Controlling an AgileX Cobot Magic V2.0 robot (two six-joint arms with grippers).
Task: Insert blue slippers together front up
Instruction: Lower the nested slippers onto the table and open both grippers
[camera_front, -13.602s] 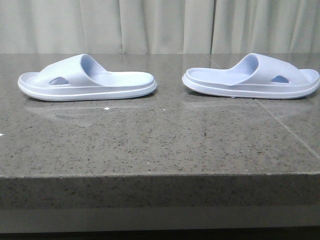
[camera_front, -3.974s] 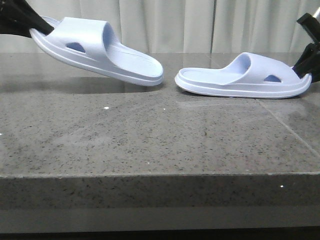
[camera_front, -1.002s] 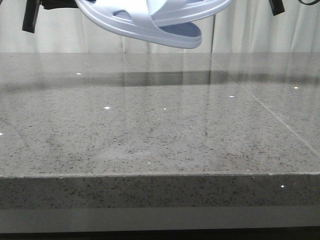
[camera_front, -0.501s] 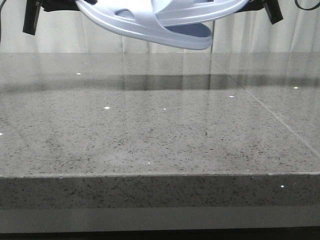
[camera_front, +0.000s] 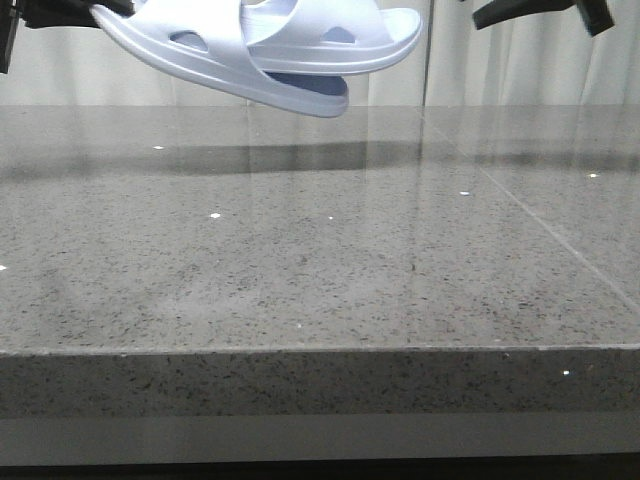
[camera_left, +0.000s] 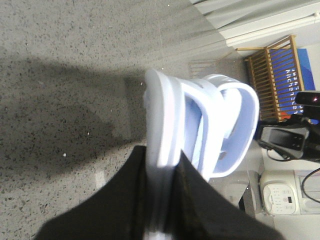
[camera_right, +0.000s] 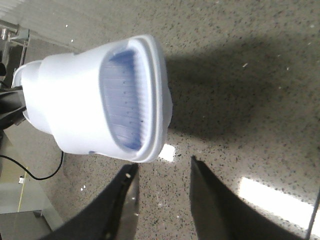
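Note:
The two pale blue slippers hang nested together high above the table at the upper left of the front view. One slipper (camera_front: 185, 50) slopes down to the right, and the other (camera_front: 345, 40) passes through its strap. My left gripper (camera_front: 75, 12) is shut on the end of the sloping slipper; the left wrist view shows my fingers (camera_left: 125, 200) clamped on its sole edge (camera_left: 161, 120), with the second slipper (camera_left: 235, 115) beyond. My right gripper (camera_front: 525, 12) is open and empty, apart from the pair. In the right wrist view the slipper end (camera_right: 100, 95) lies just beyond my open right gripper (camera_right: 162, 165).
The grey speckled stone table (camera_front: 320, 250) lies below, with its front edge near the camera. Pale curtains hang behind. A wooden rack (camera_left: 272, 75) and devices stand off the table's side in the left wrist view.
My right gripper has let go of its slipper and drawn back to the right. The nested pair has shifted left, held by my left gripper alone.

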